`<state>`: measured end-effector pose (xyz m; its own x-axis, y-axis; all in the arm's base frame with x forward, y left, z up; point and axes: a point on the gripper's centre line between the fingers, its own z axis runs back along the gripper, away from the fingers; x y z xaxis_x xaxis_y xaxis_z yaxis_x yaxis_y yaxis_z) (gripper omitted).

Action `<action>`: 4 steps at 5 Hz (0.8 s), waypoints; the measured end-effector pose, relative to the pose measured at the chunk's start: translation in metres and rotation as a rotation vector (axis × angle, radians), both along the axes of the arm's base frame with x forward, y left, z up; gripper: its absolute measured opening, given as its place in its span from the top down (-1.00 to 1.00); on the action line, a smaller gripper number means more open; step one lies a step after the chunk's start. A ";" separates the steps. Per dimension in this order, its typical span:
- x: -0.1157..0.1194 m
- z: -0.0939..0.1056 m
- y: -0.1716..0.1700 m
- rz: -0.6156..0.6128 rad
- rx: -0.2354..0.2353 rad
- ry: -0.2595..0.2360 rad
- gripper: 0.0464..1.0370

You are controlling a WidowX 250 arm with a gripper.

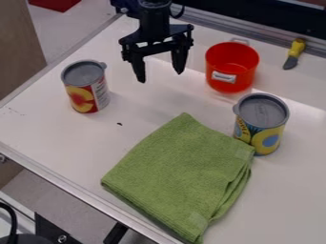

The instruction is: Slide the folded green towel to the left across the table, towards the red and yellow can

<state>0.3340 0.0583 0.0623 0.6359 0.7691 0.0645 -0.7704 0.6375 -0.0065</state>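
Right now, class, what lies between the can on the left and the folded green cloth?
In the camera view, a small dark speck lies on the white surface between the can and the green cloth.

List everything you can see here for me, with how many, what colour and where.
Can with red and yellow label: one, grey lid, left side of the table
Can with yellow and blue label: one, grey lid, right side, by the cloth
Cloth: one, green, folded, front middle
Pot: one, red-orange, back right
Small tool: one, yellow handle with dark end, far back right
Speck: one, dark, between left can and cloth
Table: one, white, under all these
Wooden panel: one, brown, left edge
Flat object: one, red, top left, partly cut off
Arm: one, black, top edge
Claw: one, black, open, above the back of the table
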 end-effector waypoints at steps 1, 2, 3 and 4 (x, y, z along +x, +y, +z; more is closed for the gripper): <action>-0.006 -0.013 -0.003 -0.008 -0.008 0.044 -0.93; -0.013 -0.020 -0.011 -0.097 0.007 0.071 -0.93; -0.033 -0.017 -0.020 -0.229 0.006 0.081 -0.93; -0.052 -0.008 -0.030 -0.331 -0.019 0.058 -0.84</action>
